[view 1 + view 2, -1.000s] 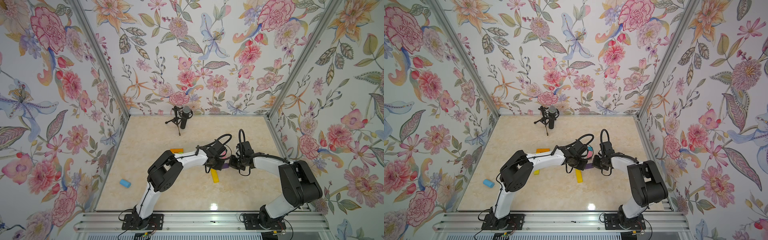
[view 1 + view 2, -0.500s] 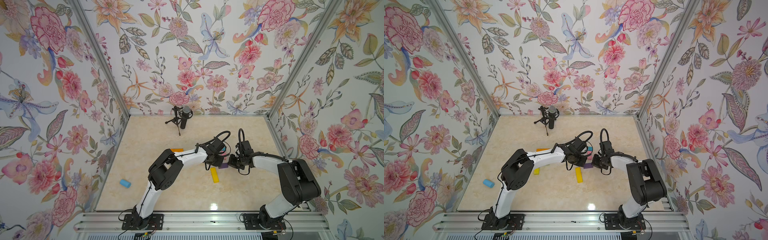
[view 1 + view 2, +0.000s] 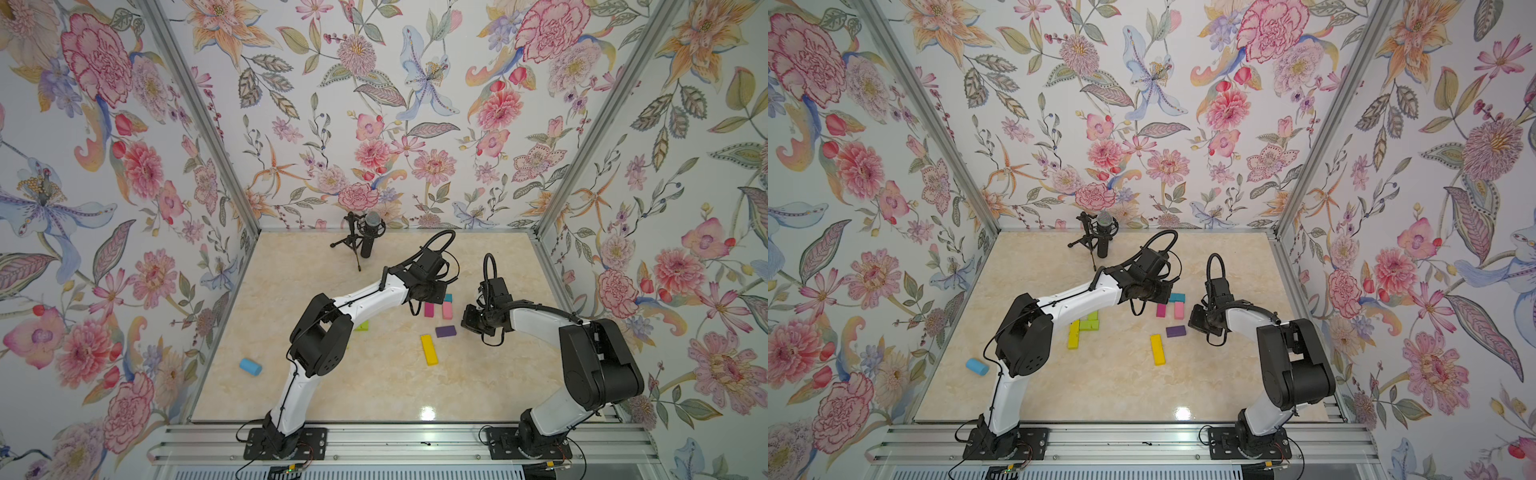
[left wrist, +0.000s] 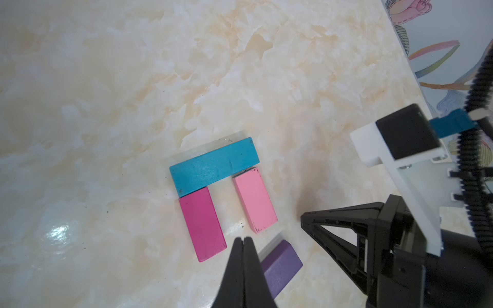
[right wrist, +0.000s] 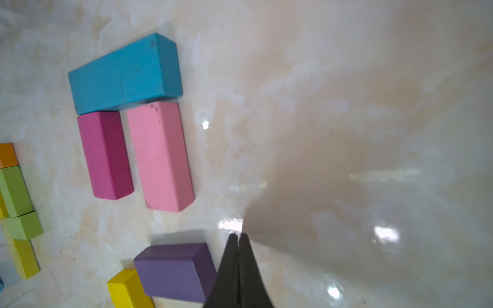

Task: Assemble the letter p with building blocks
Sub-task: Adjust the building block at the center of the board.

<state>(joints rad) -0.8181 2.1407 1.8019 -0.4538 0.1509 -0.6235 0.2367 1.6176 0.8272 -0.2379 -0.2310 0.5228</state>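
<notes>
A teal block [image 4: 214, 165] lies across the ends of a magenta block [image 4: 202, 224] and a pink block [image 4: 254, 201], which lie side by side with a gap between them. My left gripper [image 4: 243, 238] hangs shut and empty just above that group, next to a purple block [image 4: 280, 264]. The purple block [image 5: 173, 272] lies apart from the group, with my right gripper [image 5: 238, 236] shut and empty beside it. A long yellow block [image 3: 429, 350] lies just in front of the purple one. Further left, lime green blocks [image 3: 1090, 324] and another yellow block [image 3: 1074, 334] sit under the left arm.
A black microphone on a tripod [image 3: 368, 237] stands at the back of the table. A light blue cylinder [image 3: 250, 367] lies near the left wall. An orange block [image 5: 8, 154] touches the lime ones. Floral walls close in three sides.
My left gripper has drawn back toward the far wall, uncovering the magenta and pink blocks. The right gripper and the blocks have barely moved.
</notes>
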